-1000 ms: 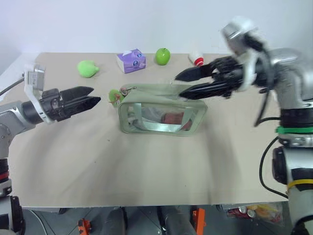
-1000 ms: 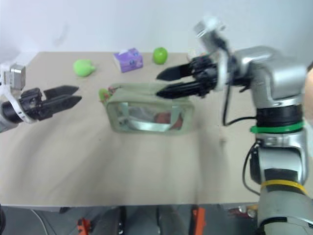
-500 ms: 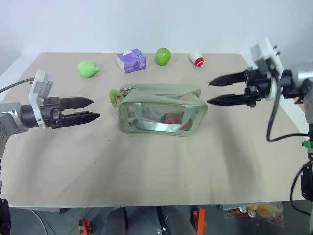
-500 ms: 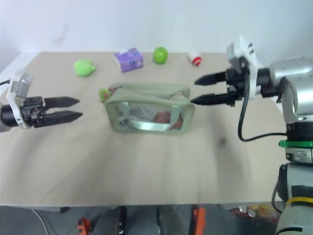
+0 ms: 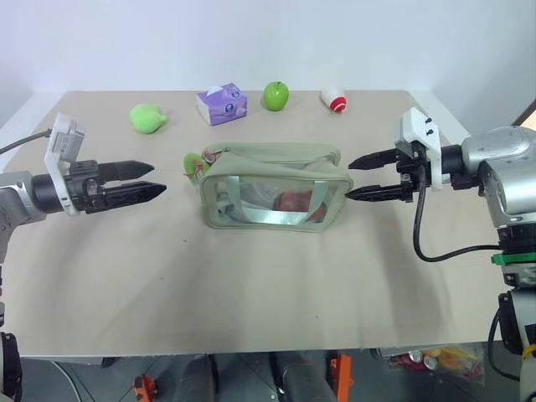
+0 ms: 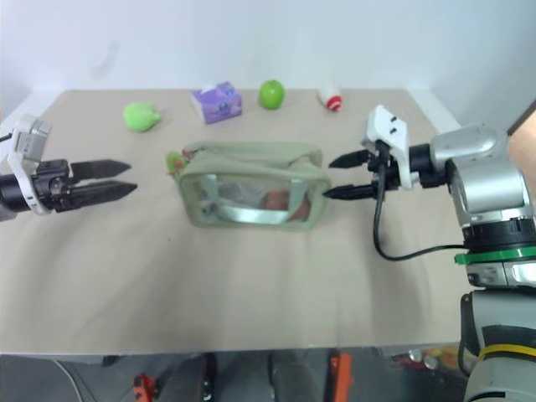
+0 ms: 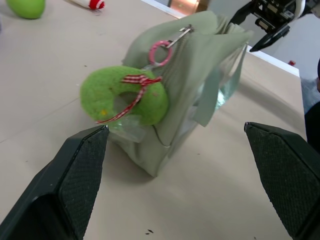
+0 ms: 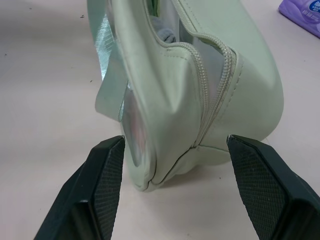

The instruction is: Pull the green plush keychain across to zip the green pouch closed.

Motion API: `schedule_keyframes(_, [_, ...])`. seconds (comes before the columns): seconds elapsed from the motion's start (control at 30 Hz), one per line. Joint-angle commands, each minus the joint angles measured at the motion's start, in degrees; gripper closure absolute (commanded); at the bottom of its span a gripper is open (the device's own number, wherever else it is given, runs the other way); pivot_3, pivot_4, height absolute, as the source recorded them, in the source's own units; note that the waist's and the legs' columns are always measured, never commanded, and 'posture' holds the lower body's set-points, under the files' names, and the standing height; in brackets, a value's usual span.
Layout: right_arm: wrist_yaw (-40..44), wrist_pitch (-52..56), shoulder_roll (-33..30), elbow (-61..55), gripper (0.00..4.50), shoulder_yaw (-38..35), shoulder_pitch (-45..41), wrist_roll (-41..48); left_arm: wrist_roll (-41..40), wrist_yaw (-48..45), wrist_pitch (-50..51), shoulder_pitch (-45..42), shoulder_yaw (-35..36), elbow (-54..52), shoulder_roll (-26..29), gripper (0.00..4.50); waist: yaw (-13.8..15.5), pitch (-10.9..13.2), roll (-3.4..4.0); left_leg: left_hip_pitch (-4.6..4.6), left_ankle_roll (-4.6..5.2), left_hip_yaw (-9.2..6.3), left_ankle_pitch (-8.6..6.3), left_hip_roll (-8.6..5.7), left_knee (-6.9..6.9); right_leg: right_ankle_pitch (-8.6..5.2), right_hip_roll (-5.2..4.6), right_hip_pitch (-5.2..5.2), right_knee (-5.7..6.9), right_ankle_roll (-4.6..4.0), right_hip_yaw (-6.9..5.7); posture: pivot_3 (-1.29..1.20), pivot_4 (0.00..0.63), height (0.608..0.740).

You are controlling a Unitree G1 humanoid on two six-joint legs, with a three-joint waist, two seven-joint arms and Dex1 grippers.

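With both the left pincer (image 5: 159, 177) and right pincer (image 5: 355, 177) gaping and empty, the unanchored pouch (image 5: 272, 198) may slide once the keychain (image 7: 124, 96) is pulled.

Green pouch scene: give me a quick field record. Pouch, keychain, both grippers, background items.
pouch: green pouch mid-table, clear window toward the robot, zipper open at its right end
keychain: green plush keychain hanging at the pouch's left end, on a pink ring
left gripper: left gripper open, short of the keychain, holding nothing
right gripper: right gripper open, fingers either side of the pouch's right end, not closed on it
far edge: green plush toy, purple tissue pack, green apple
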Motion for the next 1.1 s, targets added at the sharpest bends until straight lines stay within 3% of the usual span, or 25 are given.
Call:
schedule_keyframes(0.03, [-0.80, -1.64, 0.97, 0.94, 1.68, 0.13, -0.73, -0.93, -0.33, 1.14, -0.57, -1.09, 3.05, 0.72, -0.13, 0.00, -0.01, 0.00, 0.00, 0.00, 0.00, 0.00, 0.00, 0.00, 0.00, 0.00, 0.00, 0.00, 0.00, 0.00, 0.00, 0.00, 0.150, 0.740])
schedule_keyframes(0.3, [-0.97, -2.48, 2.47, 2.34, 4.34, -0.70, -1.00, -0.24, 4.12, 6.44, -4.43, -1.82, 2.05, 5.31, -3.22, 0.00, 0.05, 0.00, 0.00, 0.01, 0.00, -0.02, 0.00, -0.01, 0.03, 0.04, 0.00, 0.04, 0.01, 0.05, 0.00, 0.00, 0.150, 0.740])
schedule_keyframes(0.33, [-0.86, -2.47, 2.44, 2.18, 4.43, -0.76, -0.82, -0.11, 5.29, 7.59, -5.30, -2.50, 1.52, 6.61, -4.07, 0.00, 0.06, 0.00, 0.00, 0.01, 0.00, -0.02, 0.00, -0.01, 0.03, 0.04, 0.00, 0.03, 0.01, 0.05, 0.00, 0.00, 0.150, 0.740])
schedule_keyframes(0.57, [-1.13, -2.51, 2.67, 1.29, 4.43, -0.72, 0.22, 0.03, 13.60, 14.22, -10.32, -9.13, -3.24, 16.36, -10.71, 0.00, 0.18, 0.00, 0.00, 0.02, 0.01, -0.04, 0.01, -0.03, 0.12, 0.22, 0.01, 0.09, 0.01, 0.29, 0.01, 0.00, 0.150, 0.740])
schedule_keyframes(0.73, [-1.64, -2.40, 2.76, 1.29, 4.43, -0.75, 0.20, -0.07, 14.41, 13.86, -10.90, -13.07, -3.82, 19.04, -14.42, 0.00, 0.06, 0.00, 0.00, 0.00, 0.01, -0.03, 0.01, -0.03, 0.13, 0.28, 0.02, 0.08, 0.01, 0.34, 0.04, 0.00, 0.150, 0.740])
schedule_keyframes(1.1, [-2.23, -1.07, 1.72, -1.81, 4.43, -1.83, 2.75, 0.58, 14.56, 7.61, -7.36, -14.39, -5.72, 18.09, -14.94, 0.00, -0.01, 0.00, 0.00, 0.01, 0.01, -0.04, 0.02, -0.03, 0.13, 0.30, 0.04, 0.09, 0.02, 0.36, 0.05, 0.00, 0.150, 0.740])
